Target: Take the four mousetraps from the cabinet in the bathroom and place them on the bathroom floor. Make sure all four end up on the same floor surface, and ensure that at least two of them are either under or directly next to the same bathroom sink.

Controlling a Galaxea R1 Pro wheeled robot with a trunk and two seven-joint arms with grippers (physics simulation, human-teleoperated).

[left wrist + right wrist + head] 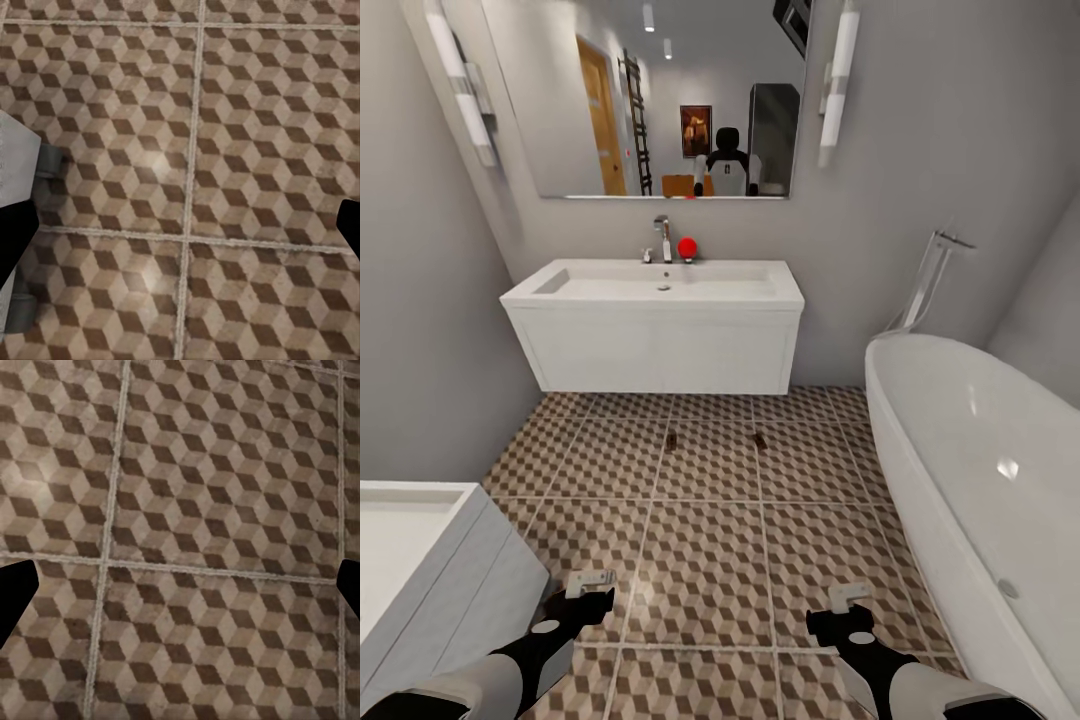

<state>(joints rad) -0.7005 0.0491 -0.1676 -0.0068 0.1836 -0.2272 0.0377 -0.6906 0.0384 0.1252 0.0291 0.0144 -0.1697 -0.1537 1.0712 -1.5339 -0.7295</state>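
Your left gripper (pixel 590 580) and right gripper (pixel 848 598) hang low over the cube-patterned floor (pixel 700 560), fingers spread wide with nothing between them. Two mousetraps (pixel 672 439) (pixel 759 439) lie on the tiles just in front of the sink (pixel 656 285). The bathtub (pixel 980 470) stands right of the sink, a mirror (pixel 660 95) above it.

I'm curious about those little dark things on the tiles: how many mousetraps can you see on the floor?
2. One mousetrap lies on the floor in front of the sink, the other mousetrap to its right, nearer the bathtub. More may lie out of view.
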